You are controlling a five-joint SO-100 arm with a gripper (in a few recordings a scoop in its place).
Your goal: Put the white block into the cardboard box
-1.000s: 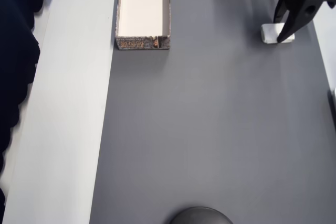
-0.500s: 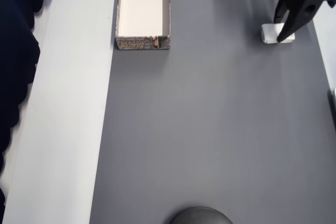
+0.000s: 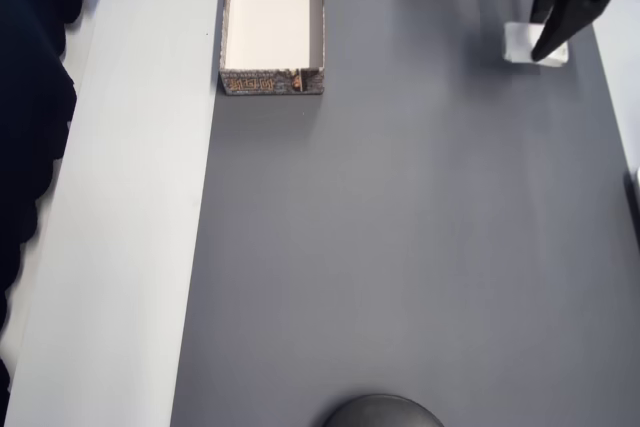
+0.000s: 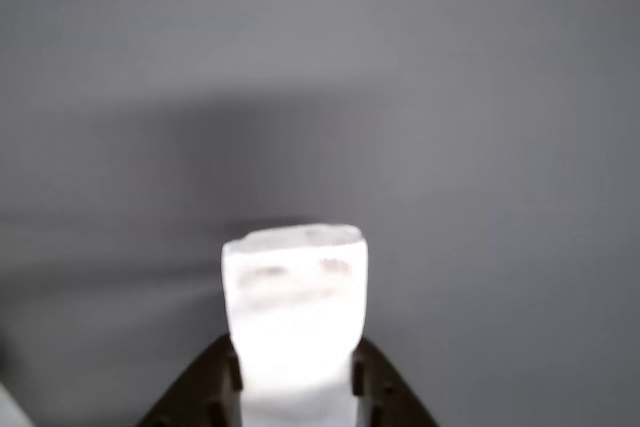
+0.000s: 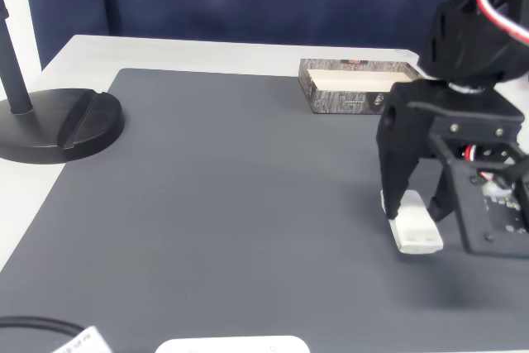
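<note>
Item: white block (image 4: pixel 294 319), small and flat with rounded corners. It is seen clamped between the two dark fingers of the gripper (image 4: pixel 296 387) in the wrist view, one finger pressed to each long side, the free end projecting forward over the grey mat (image 4: pixel 480 127). In the fixed view the white block (image 5: pixel 416 225) is held tilted at the fingertips of the black gripper (image 5: pixel 413 208), its lower end just above the mat (image 5: pixel 215 196); contact with the mat cannot be told. In the overhead view the block (image 3: pixel 520 42) is partly covered by the gripper (image 3: pixel 550 42) near the top right corner of the mat (image 3: pixel 400 247).

Item: cardboard box (image 3: pixel 273 80), shallow, cream-white inside, dark patterned outer walls. It is placed at the top edge of the overhead view, on the mat's left border, well apart from the block. In the fixed view the box (image 5: pixel 347 102) is seen at the far side of the mat, its interior bare
</note>
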